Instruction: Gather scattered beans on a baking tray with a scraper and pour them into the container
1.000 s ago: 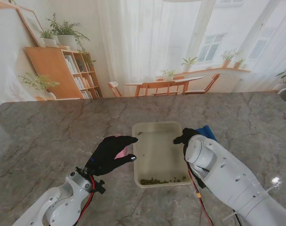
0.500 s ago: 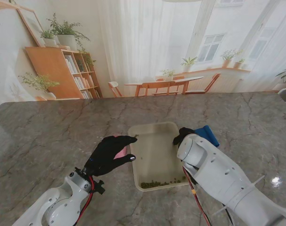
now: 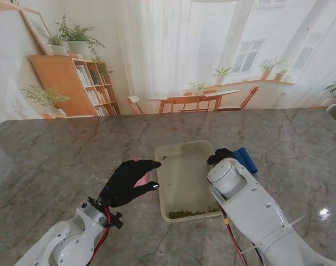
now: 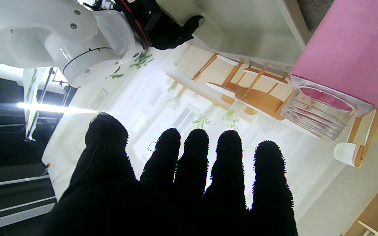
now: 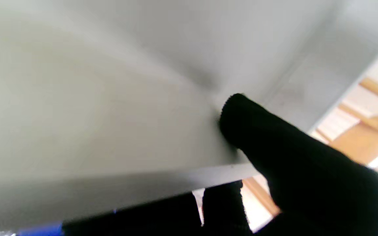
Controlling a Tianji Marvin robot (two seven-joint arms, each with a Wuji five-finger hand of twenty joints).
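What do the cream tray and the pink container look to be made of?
The cream rectangular baking tray looks like matte plastic or coated metal: no glare, rounded moulded rim. The pink container looks like clear ribbed plastic, possibly glass, with an opaque pink part; its see-through stepped wall shows in the left wrist view.

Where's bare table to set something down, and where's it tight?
Free: the marble table left of the left hand, and the far strip beyond the baking tray. Tight: the pink container sits between left hand and tray; the right hand grips the tray's right rim by the blue scraper.
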